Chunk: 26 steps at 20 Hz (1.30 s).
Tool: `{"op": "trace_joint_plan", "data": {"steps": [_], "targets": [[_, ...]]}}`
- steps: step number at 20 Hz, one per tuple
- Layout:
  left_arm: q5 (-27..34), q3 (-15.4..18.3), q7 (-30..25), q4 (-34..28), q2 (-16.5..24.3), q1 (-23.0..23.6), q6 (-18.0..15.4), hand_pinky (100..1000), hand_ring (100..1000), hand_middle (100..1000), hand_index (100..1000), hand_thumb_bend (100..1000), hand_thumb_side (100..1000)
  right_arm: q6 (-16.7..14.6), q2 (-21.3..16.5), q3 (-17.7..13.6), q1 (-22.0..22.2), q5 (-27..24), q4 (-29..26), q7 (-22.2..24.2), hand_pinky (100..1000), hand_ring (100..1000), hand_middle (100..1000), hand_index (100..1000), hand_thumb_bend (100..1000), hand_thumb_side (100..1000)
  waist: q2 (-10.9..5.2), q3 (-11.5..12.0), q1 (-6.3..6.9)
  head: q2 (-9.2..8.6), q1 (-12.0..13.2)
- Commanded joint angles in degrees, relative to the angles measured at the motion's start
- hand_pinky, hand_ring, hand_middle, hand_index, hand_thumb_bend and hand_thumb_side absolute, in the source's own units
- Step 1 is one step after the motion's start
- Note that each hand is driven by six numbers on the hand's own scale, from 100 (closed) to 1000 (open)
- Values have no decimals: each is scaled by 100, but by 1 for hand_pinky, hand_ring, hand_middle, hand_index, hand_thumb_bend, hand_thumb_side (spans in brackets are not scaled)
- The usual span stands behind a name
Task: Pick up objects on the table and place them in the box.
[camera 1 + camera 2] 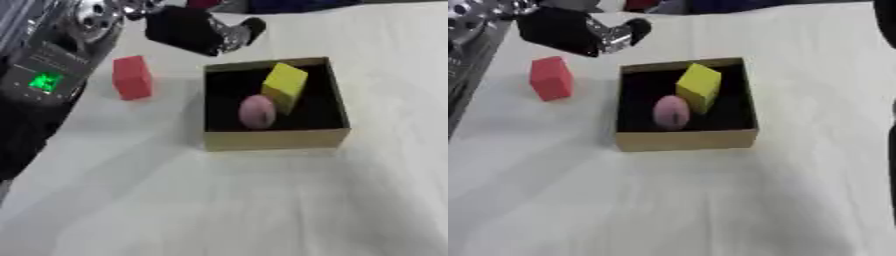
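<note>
Along the left edge a dark device (39, 75) with a small green lit panel is cut off by the frame, and what it is cannot be made out. Above it the silver joints of the left arm (92, 17) run out of view at the top corner. The left hand (197, 30) hangs over the far part of the table, a black block with a silver piece and a rounded dark tip pointing right. It is blurred, and whether its fingers are apart or together cannot be told. It holds nothing that shows.

The red block (132, 77) stands on the cloth below and to the left of that hand, apart from it, and just left of the box (276, 140), not touching it. The box is open-topped, tan outside and black inside. In it a yellow block (284, 84) leans tilted toward the far right, and a pink egg-shaped thing (257, 111) lies just in front of it, the two touching or nearly so.

The table (262, 210) is covered in a plain white cloth with soft creases. In the right eye view a dark strip (888, 20) runs along the right edge, too cut off to name.
</note>
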Motion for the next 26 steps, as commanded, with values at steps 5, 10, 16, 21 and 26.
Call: {"op": "trace_joint_plan", "data": {"steps": [5,10,16,21,26], "targets": [[-482,295,-498,43,723,288,-118,770,843,789,907,574,804,-37,-39,-52,-114,0,-105,-45,973,852,623,710,100,765,-163,28,-76,-43,2],[-674,383,-674,399,836,395,-349,803,870,812,916,604,780,-48,-14,-56,-113,2,-109,-62,972,852,623,710,100,765,-174,37,-106,-133,-1],[-702,491,-888,942,840,405,-605,823,882,831,937,577,692,-43,0,-58,-107,1,-117,-66,973,852,623,711,100,766,-174,48,-120,-206,-15],[-787,506,-1036,1343,818,379,-681,831,897,863,983,516,636,-34,-8,-58,-116,2,-117,-54,973,851,619,711,100,766,-148,42,-121,-242,-21],[-1110,461,-1044,1669,827,369,-812,858,921,892,1000,662,665,-35,-31,-56,-141,5,-98,-42,974,851,618,710,100,766,-108,36,-116,-265,-12]]}}
